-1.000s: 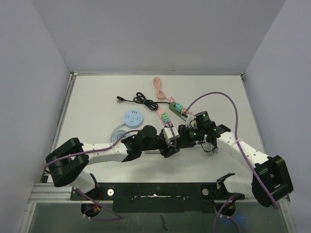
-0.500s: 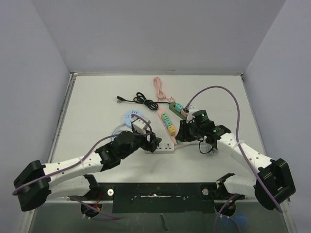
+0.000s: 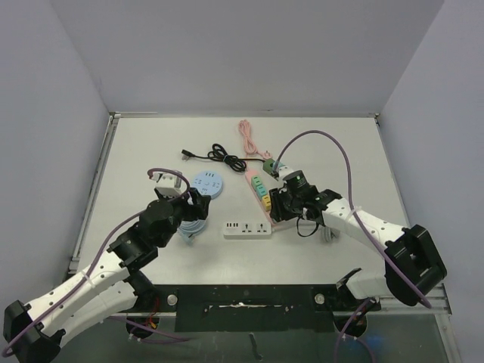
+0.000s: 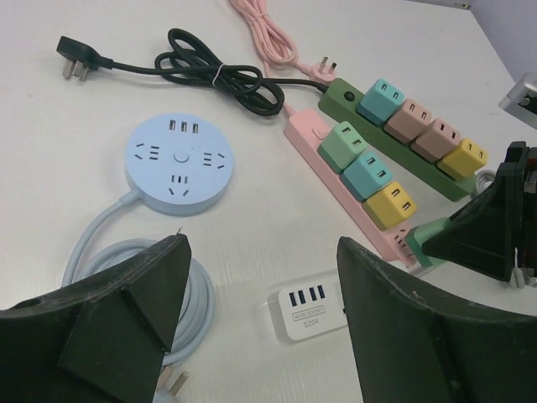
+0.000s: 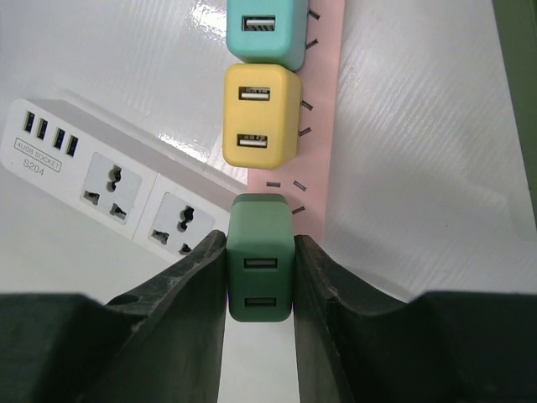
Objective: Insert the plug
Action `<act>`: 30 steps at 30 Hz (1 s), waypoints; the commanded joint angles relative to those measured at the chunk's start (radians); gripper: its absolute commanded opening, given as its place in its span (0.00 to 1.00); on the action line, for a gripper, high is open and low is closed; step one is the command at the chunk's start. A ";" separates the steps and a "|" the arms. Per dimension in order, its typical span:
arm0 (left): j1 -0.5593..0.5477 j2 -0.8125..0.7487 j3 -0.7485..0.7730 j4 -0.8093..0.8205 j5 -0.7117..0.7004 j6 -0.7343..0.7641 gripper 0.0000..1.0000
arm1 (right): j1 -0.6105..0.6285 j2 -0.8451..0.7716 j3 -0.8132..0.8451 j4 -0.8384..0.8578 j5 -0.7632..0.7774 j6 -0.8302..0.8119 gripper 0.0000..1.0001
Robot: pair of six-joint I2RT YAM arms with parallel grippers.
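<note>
My right gripper (image 5: 261, 290) is shut on a dark green USB plug adapter (image 5: 261, 260) and holds it over the free near end of the pink power strip (image 5: 323, 101), just below that strip's yellow adapter (image 5: 261, 117). In the top view the right gripper (image 3: 277, 206) sits at the pink strip's (image 3: 257, 190) near end. My left gripper (image 4: 262, 252) is open and empty, above the table between the blue cable coil and the white power strip (image 4: 309, 312). In the top view the left gripper (image 3: 193, 214) is left of the white strip (image 3: 247, 227).
A green power strip (image 3: 274, 168) with several coloured adapters lies behind the pink one. A round blue socket hub (image 3: 206, 184) with its coiled blue cable (image 3: 189, 228) lies at centre left. A black cable (image 3: 219, 156) and a coiled pink cord (image 3: 246, 136) lie farther back.
My left arm has drawn back to the left, away from the white strip, and is now by the blue coil. My right gripper has shifted slightly left and away with the green plug.
</note>
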 commanded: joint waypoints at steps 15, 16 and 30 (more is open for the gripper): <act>0.007 -0.053 0.045 -0.048 -0.058 -0.018 0.69 | 0.050 0.054 0.059 0.031 0.150 -0.024 0.12; 0.007 -0.054 0.044 -0.047 -0.059 -0.019 0.69 | 0.051 0.056 0.063 0.019 0.153 -0.028 0.12; 0.009 -0.057 0.039 -0.057 -0.074 -0.023 0.69 | 0.075 0.225 0.062 0.003 0.163 -0.023 0.11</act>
